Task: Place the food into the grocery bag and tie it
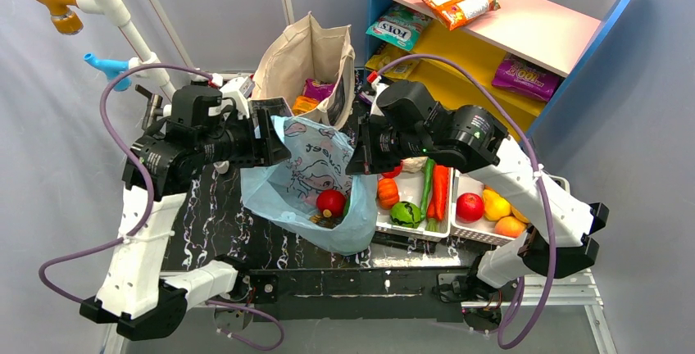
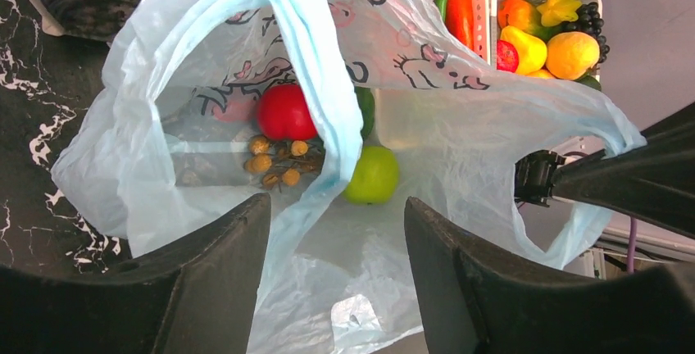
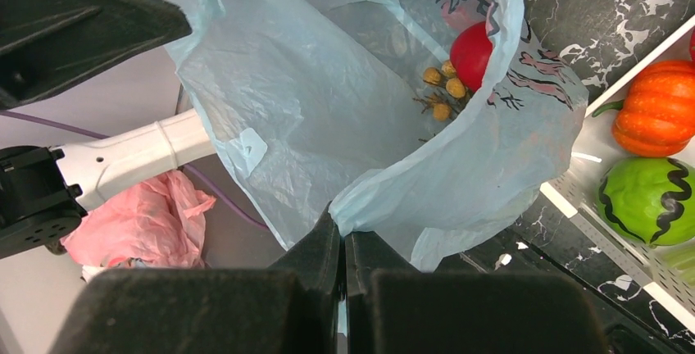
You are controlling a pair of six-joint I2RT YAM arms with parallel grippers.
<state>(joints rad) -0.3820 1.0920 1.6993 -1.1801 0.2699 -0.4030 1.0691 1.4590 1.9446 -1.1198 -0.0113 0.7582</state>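
Three, maybe four, foods (image 2: 285, 112) fill the crinkly pale-blue grocery bag (image 2: 459, 124).

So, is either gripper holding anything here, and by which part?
The right gripper pinches the bag by its rim; the left gripper is open around bag plastic, unclamped.

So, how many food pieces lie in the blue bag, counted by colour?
Red fruit: 1
Light green fruit: 1
Bunch of brown balls: 1
Total in the blue bag: 3 clearly seen; a darker green patch beside the red fruit is unclear.
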